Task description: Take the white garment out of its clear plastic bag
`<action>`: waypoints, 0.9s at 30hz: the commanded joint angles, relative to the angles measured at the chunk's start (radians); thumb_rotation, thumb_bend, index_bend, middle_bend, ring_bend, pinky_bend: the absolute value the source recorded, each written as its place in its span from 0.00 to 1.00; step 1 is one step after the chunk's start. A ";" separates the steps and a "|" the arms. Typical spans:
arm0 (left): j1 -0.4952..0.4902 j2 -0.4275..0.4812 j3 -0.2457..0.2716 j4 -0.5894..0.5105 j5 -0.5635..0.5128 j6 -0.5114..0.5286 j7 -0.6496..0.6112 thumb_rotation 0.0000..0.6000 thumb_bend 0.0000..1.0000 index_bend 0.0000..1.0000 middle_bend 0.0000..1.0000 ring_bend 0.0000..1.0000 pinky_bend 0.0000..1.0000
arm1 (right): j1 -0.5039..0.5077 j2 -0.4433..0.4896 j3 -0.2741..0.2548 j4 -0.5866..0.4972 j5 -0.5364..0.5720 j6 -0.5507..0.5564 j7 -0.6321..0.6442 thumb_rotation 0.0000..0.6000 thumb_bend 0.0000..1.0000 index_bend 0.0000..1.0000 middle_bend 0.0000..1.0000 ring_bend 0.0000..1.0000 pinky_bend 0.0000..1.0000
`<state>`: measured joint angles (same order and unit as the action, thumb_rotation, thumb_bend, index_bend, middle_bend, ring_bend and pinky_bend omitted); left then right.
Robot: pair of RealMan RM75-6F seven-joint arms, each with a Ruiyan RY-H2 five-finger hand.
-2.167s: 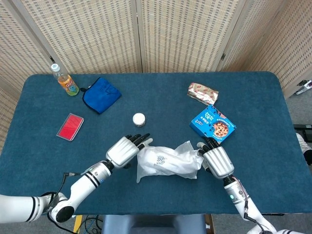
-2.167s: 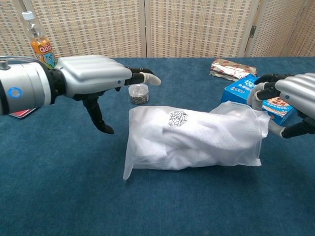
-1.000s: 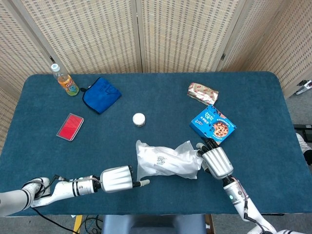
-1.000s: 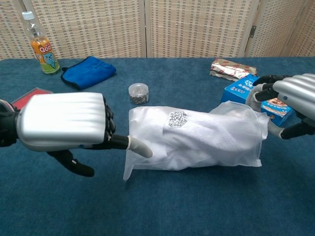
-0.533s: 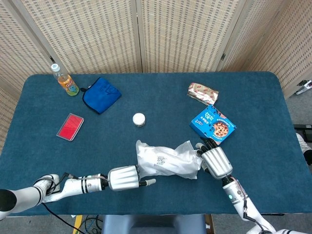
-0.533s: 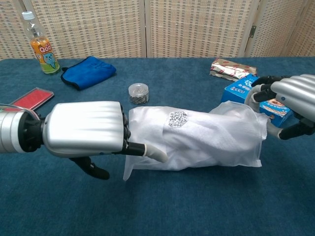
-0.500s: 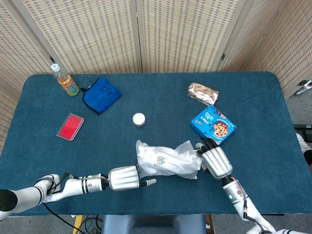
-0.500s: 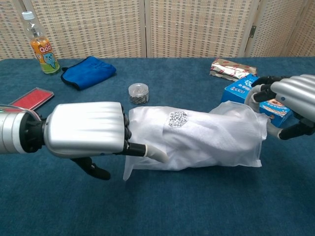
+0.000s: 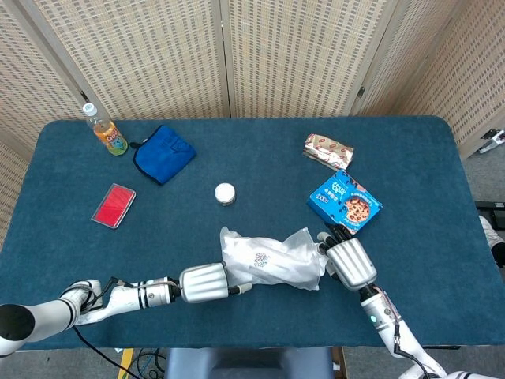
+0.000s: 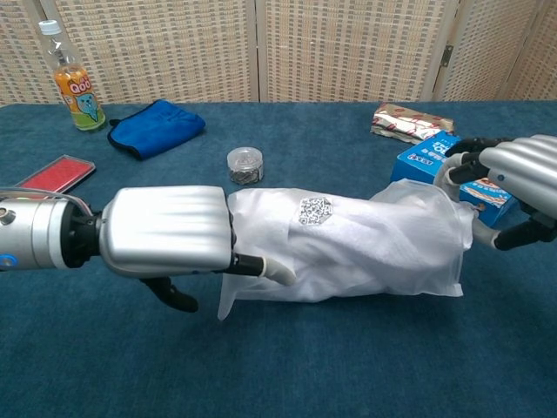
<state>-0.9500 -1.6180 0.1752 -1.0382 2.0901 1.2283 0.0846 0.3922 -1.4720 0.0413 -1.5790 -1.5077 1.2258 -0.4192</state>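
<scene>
1. The clear plastic bag [image 10: 344, 248] lies lengthwise near the front edge of the table [image 9: 260, 150], with the white garment [image 10: 365, 235] fully inside it.
2. The left hand [image 10: 165, 233] sits at the bag's left end. One fingertip lies against the film there; the thumb hangs below, apart from it. Whether the other fingers pinch the film cannot be told, as the back of the hand covers them.
3. The right hand [image 10: 513, 187] is at the bag's right end, fingers curled at the crumpled film. A firm grip on the film is not visible.
4. Step in hand, by judgement: secure one end of the bag so the garment can be drawn out of the other.
5. Pinch film only, not the cloth beneath; otherwise bag and garment are likely to move together.
6. Hold one end low against the table while pulling along the bag's length.
7. Which end is open is hard to make out; the right end looks gathered and loose.
8. The right hand is partly cut off by the chest view's edge.
</scene>
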 commanded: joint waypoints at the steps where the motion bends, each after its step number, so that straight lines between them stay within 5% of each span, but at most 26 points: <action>1: -0.006 -0.007 0.005 0.007 0.003 -0.001 -0.001 1.00 0.13 0.23 0.87 0.82 0.81 | 0.000 0.000 0.000 0.001 0.000 0.000 0.001 1.00 0.52 0.67 0.31 0.10 0.19; 14: -0.016 -0.027 0.031 0.048 -0.004 -0.004 -0.038 1.00 0.36 0.33 0.86 0.82 0.81 | -0.002 0.004 -0.003 0.000 0.000 0.003 0.010 1.00 0.52 0.67 0.31 0.10 0.19; 27: -0.013 -0.032 0.055 0.073 -0.014 0.008 -0.077 1.00 0.38 0.53 0.86 0.81 0.81 | 0.001 0.005 -0.005 -0.003 0.001 -0.004 0.010 1.00 0.51 0.67 0.31 0.10 0.19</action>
<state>-0.9629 -1.6488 0.2287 -0.9671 2.0772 1.2354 0.0092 0.3932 -1.4674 0.0361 -1.5815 -1.5070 1.2219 -0.4097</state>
